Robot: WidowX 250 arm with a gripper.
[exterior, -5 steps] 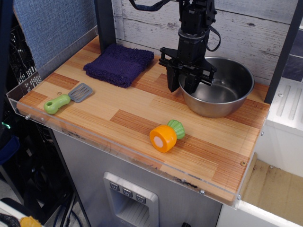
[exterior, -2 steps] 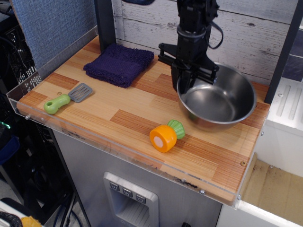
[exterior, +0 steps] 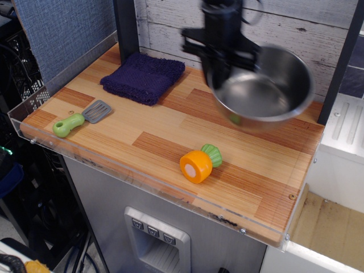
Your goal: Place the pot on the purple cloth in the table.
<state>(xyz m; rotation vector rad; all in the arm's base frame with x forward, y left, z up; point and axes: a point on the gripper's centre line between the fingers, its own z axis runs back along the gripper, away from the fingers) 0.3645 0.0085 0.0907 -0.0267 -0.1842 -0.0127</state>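
The pot (exterior: 267, 91), a large shiny steel bowl, hangs tilted above the right back part of the table (exterior: 148, 136), blurred by motion. My black gripper (exterior: 219, 71) is shut on the pot's left rim and holds it clear of the wood. The purple cloth (exterior: 143, 77), a dark fuzzy folded towel, lies flat at the table's back left, to the left of the gripper and bare.
An orange toy carrot slice with a green top (exterior: 199, 163) lies in front of the pot near the front edge. A green-handled grey spatula (exterior: 81, 118) lies at the left. A dark post (exterior: 126, 28) stands behind the cloth. A clear acrylic rim (exterior: 142, 182) edges the table.
The gripper closed on the pot's left rim and lifted it off the table. The pot is now higher and tilted. Cloth, carrot and spatula have not moved.
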